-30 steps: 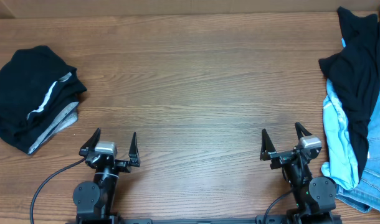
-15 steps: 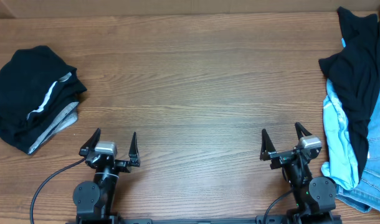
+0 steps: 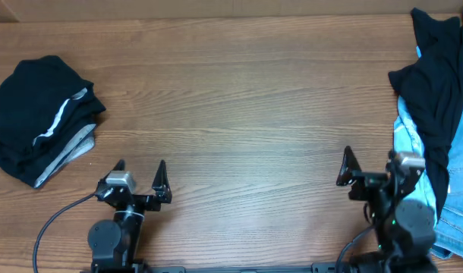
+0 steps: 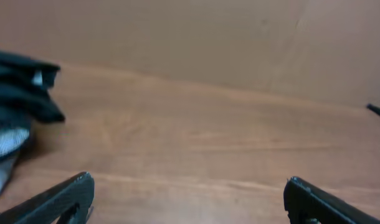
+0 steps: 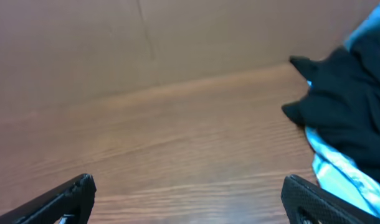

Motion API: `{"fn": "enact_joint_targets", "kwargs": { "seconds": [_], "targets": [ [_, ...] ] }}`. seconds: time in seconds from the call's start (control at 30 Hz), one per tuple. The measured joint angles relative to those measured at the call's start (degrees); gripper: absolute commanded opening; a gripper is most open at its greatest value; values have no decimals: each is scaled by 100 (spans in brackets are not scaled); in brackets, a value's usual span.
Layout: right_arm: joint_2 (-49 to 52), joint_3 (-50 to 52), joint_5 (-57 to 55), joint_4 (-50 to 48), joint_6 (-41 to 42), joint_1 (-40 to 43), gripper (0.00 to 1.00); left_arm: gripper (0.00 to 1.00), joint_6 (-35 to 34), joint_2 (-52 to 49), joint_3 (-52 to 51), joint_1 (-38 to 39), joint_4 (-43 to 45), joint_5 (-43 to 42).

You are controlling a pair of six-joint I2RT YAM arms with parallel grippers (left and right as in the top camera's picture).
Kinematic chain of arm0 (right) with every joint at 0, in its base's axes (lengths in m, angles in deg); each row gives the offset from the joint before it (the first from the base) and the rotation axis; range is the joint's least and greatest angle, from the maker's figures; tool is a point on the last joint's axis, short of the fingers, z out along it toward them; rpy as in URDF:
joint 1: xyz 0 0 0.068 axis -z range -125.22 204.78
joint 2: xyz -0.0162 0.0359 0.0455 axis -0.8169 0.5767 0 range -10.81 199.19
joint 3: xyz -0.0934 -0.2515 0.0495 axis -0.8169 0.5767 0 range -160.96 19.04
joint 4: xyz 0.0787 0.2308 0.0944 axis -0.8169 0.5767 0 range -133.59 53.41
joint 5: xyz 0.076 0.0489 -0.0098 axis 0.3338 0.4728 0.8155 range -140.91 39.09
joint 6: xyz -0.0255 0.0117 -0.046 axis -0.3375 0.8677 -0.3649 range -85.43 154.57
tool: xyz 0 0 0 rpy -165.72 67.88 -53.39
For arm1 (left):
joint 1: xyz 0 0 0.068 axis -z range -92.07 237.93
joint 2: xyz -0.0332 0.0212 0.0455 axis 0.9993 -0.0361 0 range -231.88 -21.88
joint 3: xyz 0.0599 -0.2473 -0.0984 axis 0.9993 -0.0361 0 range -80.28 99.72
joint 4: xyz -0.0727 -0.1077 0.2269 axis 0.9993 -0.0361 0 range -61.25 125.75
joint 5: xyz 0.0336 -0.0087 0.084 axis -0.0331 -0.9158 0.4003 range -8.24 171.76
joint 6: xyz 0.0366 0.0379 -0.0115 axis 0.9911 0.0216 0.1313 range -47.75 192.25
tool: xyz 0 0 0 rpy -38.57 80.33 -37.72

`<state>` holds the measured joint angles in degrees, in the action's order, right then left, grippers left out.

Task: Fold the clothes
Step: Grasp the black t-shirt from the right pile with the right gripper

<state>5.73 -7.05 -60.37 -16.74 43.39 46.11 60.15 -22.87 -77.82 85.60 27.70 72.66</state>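
A pile of unfolded clothes lies at the table's right edge: a black garment (image 3: 438,83) on top of a light blue garment (image 3: 411,163) and denim (image 3: 458,227). It also shows in the right wrist view (image 5: 349,109). A folded stack of black and grey clothes (image 3: 38,117) sits at the far left; its edge shows in the left wrist view (image 4: 15,106). My left gripper (image 3: 139,180) is open and empty near the front edge. My right gripper (image 3: 368,168) is open and empty, close beside the pile.
The wooden table (image 3: 231,98) spans the view. A cardboard wall (image 4: 196,37) stands behind it. A black cable (image 3: 57,224) runs from the left arm's base.
My right arm has moved to the right, toward the pile of unfolded clothes. The left gripper has turned only slightly. The clothes have not moved.
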Motion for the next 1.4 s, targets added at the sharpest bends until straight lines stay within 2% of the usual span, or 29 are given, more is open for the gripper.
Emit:
{"fn": "enact_joint_targets", "kwargs": {
  "seconds": [0.1,0.17,0.2,0.23,0.33,0.4,0.53,0.67,0.73,0.77,0.87,0.97,1.0,1.13,1.23,1.33,1.4],
  "targets": [
    [1178,-920,-22,422,15,2,100,100,28,-105,872,0,-1128,13],
    [1961,-1537,-44,909,15,7,100,100,153,-273,1408,0,-1471,52],
    [2603,-2063,-42,1215,15,37,100,100,267,-765,2105,2,-1832,125],
    [3023,-2465,-11,1703,4,50,100,100,306,-935,2317,0,-1996,164],
    [4266,-3589,22,1910,-125,79,100,100,352,-2157,3425,11,-2743,227],
    [4649,-3858,-66,1932,-184,208,100,100,356,-2752,3921,11,-3141,249],
    [5499,-4194,-291,1799,-267,1582,100,100,369,-4048,5005,11,-4035,232],
    [6607,-4223,-363,1528,-280,3228,99,100,369,-4548,5335,11,-4059,111],
    [7235,-4227,-267,1283,-286,3718,90,100,369,-4594,5337,11,-4065,76],
    [7438,-4227,-245,1252,-291,3816,82,100,369,-4594,5340,11,-4063,74],
    [8214,-4229,-133,1161,-214,3987,52,100,369,-4594,5342,11,-4063,72],
    [8566,-4227,-90,1172,-122,4009,12,100,369,-4594,5342,11,-4063,72],
    [8568,-4229,-68,1167,-157,4013,4,100,369,-4594,5342,11,-4063,72],
    [8529,-4304,369,1322,-109,4015,4,100,369,-4594,5344,11,-3906,72],
    [8140,-5062,1025,2076,-116,3862,4,100,369,-4594,5348,11,-3792,72],
    [7482,-6019,1569,2549,-118,3134,4,100,369,-4597,5348,11,-3740,72],
    [7169,-6212,1875,2614,-118,2326,4,100,369,-4597,5348,11,-3731,72]
  ]
}}
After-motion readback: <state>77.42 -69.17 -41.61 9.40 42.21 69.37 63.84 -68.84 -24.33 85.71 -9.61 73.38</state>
